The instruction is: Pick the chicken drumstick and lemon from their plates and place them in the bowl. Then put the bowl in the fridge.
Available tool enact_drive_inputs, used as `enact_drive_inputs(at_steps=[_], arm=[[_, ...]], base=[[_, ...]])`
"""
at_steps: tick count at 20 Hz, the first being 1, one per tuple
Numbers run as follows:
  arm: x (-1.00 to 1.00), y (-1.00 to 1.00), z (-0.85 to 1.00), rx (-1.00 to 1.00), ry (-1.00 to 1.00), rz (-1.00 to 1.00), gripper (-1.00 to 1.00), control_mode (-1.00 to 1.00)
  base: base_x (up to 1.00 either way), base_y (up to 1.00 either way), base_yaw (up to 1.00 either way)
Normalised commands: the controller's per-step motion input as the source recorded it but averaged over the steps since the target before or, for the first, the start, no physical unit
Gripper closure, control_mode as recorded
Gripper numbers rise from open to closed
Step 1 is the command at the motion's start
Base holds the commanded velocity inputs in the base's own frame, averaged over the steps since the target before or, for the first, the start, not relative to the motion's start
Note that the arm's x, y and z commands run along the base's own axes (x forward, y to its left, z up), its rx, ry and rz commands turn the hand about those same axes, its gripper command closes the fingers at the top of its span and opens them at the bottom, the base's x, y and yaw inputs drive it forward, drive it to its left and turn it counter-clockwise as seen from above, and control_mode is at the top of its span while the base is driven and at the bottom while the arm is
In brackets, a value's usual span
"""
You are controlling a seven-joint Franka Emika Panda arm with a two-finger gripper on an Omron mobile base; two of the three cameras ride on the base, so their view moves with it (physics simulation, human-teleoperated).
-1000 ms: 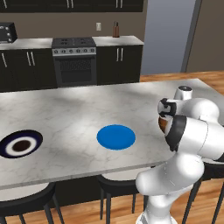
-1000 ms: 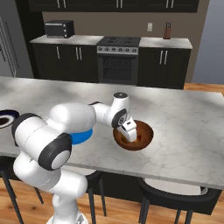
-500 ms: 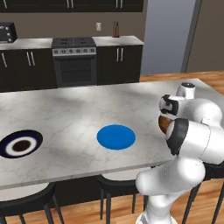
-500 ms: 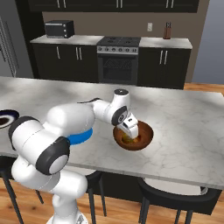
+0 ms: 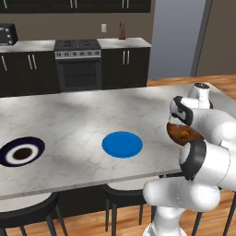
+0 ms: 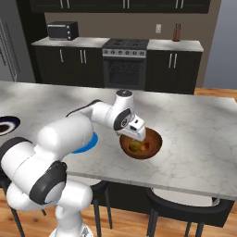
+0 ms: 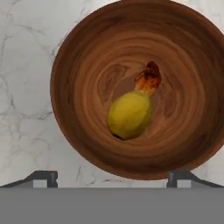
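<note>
The brown wooden bowl [image 7: 70, 65] stands on the marble island near its right end [image 6: 155, 141]. Inside it lie the yellow lemon [image 7: 129, 114] and, touching its far end, the reddish-brown chicken drumstick [image 7: 148, 78]. My gripper [image 6: 137, 134] hangs just above the bowl and points straight down into it. It is open, its fingertips [image 7: 43, 177] spread wide at the bowl's near rim with nothing between them. The bright blue plate [image 5: 122, 144] and the navy plate [image 5: 21, 152] with a white ring both lie bare further left. The grey fridge [image 6: 7, 51] stands at the far left.
Black stools [image 6: 185, 208] stand along the island's near edge. Behind the island runs a dark cabinet row with a stove [image 6: 126, 60], a toaster oven [image 6: 62, 30] and a knife block [image 6: 177, 33]. My own arm [image 5: 203, 138] covers part of the bowl in the left base view.
The hand has shifted slightly over the bowl and the arm's elbow has swung a little. The jaws stay wide open. Lemon and drumstick lie still in the bowl.
</note>
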Motion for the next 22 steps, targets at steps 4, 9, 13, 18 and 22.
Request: enact_drive_inputs(at_steps=[4, 9, 13, 18, 22], arm=[[-0.06, 0.53, 0.04, -0.22, -0.03, 0.31, -1.00, -1.00], [0.02, 0.49, -0.03, -0.23, 0.00, 0.22, -1.00, -1.00], [0.16, 0.27, -0.19, -0.17, 0.00, 0.07, -1.00, -1.00], [0.21, 0.02, -0.29, -0.14, 0.00, 0.02, -1.00, -1.00], [0.27, -0.11, -0.24, -0.02, 0.00, 0.00, -1.00, -1.00]], base=[[0.00, 0.00, 0.00], [0.00, 0.00, 0.00], [0.00, 0.00, 0.00], [0.00, 0.00, 0.00], [0.00, 0.00, 0.00]])
